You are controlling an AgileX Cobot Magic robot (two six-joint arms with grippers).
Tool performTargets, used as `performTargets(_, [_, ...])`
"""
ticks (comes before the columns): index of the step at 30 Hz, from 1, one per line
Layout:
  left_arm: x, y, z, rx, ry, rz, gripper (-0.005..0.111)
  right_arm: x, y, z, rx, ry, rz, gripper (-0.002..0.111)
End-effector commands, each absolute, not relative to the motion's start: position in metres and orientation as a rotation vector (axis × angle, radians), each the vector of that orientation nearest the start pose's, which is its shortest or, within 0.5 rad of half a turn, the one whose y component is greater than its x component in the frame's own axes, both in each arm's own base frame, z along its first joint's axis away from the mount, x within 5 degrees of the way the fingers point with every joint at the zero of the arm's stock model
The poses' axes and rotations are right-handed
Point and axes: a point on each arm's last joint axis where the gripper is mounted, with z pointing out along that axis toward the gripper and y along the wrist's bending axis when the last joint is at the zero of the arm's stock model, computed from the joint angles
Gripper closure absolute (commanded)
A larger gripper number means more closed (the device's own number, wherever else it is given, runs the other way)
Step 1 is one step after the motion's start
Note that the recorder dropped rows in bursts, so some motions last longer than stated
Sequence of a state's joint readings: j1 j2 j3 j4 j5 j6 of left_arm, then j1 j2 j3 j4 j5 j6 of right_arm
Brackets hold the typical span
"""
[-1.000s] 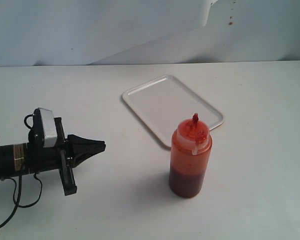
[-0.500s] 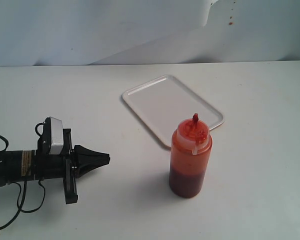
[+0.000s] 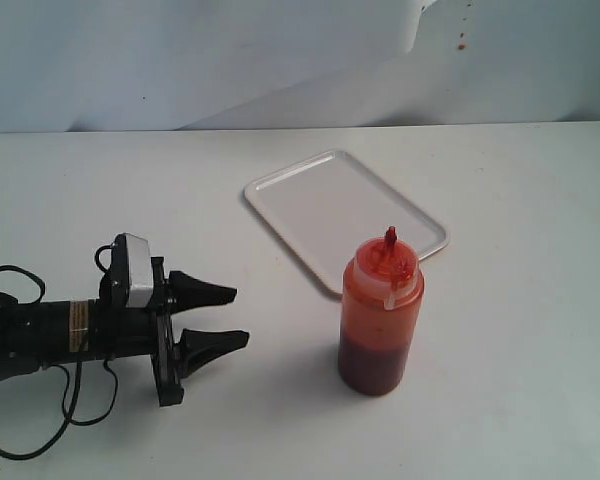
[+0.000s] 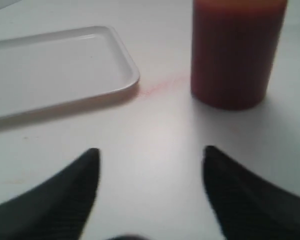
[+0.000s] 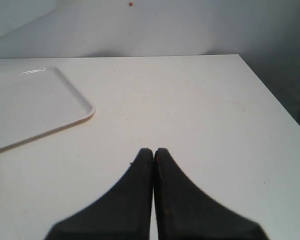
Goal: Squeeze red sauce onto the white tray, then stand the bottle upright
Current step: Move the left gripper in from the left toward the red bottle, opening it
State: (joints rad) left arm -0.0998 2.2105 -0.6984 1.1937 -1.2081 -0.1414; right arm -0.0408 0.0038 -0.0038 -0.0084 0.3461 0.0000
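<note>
The bottle [image 3: 381,315] stands upright on the table just in front of the white tray [image 3: 325,205], red cap on top, dark red sauce [image 3: 372,366] in its lower part. In the left wrist view the bottle [image 4: 235,52] and the tray [image 4: 55,65] lie ahead. My left gripper [image 3: 240,316] [image 4: 150,152] is open and empty, pointing at the bottle from the left, a hand's width short of it. My right gripper [image 5: 153,151] is shut on nothing over bare table; the tray's corner [image 5: 35,100] shows beside it. It does not appear in the exterior view.
A faint red smear [image 4: 160,86] marks the table between tray and bottle. The table's right edge [image 5: 275,100] runs well to the right of the right gripper. A pale wall backs the table, with a small red spot [image 3: 461,44] on it.
My left arm has moved right and nearer to the bottle, and its jaws have gone from shut to open. Bottle and tray have not moved.
</note>
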Motion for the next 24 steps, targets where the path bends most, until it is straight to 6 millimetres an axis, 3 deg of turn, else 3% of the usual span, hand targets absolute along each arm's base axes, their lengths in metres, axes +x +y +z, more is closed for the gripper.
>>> performTargets(1, [0.2923,-0.1082,0.057,1.037,1.629,-0.816,0.002,0.0535,-0.0027,0.1824,0.039,1.825,-0.039,0.108])
performTargets(24, [0.2939,-0.1076,0.0572,1.005,1.645,-0.815,0.002,0.0535,-0.0027,0.1824,0.039,1.825,-0.039,0.108])
